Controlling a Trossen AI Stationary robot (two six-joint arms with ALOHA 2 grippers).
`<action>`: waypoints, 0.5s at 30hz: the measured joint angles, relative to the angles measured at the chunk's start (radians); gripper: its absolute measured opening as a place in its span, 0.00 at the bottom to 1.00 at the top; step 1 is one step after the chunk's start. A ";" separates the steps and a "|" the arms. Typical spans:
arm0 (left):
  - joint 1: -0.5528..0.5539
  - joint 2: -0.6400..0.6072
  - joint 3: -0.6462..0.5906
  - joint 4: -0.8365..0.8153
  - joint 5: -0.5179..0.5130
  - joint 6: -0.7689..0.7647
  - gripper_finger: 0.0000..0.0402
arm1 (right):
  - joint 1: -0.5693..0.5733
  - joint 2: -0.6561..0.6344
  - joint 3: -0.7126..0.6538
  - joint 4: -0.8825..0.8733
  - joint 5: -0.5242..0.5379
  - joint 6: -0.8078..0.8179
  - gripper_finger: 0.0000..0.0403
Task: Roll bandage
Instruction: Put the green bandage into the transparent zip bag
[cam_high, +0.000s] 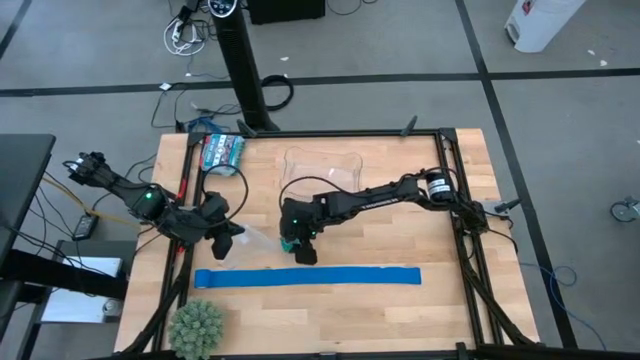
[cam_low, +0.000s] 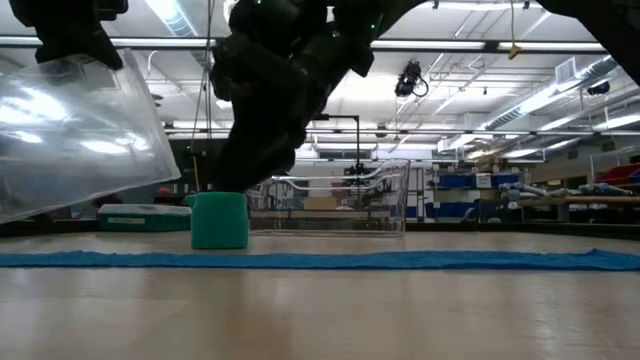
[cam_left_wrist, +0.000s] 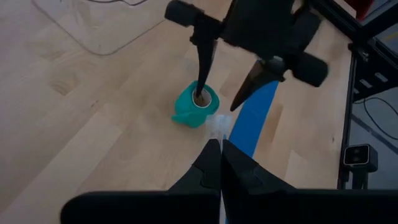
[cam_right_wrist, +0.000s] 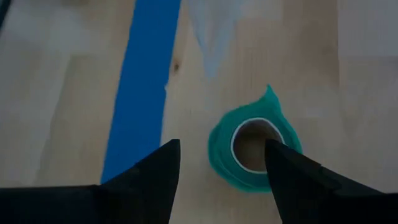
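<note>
Teal, rolled up tight, the bandage (cam_left_wrist: 197, 105) stands on end on the wooden table (cam_high: 400, 310), its hollow core facing up and a small loose tail sticking out at one side. It sits just beside the long blue strip (cam_high: 307, 277) that lies flat across the table, near that strip's left part but not on it.

Over the roll hangs the right gripper (cam_left_wrist: 225, 87), fingers spread wide — one fingertip reaches down into the roll's core, the other stands outside, toward the blue strip. Nothing is pinched between them.

To the left waits the left gripper (cam_high: 230, 236), its fingers pressed together on a sheet of clear plastic (cam_low: 75, 130) — a crinkled piece lifted off the table. A clear tray (cam_high: 320, 168) rests farther back, and a spiky green ball (cam_high: 196, 326) sits at the front left corner.
</note>
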 joint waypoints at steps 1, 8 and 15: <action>0.000 0.000 0.000 0.000 0.000 0.000 0.01 | 0.001 0.000 -0.012 0.000 0.005 -0.004 0.56; 0.000 0.000 0.000 0.000 0.000 0.000 0.01 | 0.003 -0.003 -0.061 0.068 0.007 -0.009 0.56; 0.000 0.000 0.000 0.000 0.000 -0.001 0.01 | 0.003 -0.003 -0.061 0.051 0.030 -0.009 0.51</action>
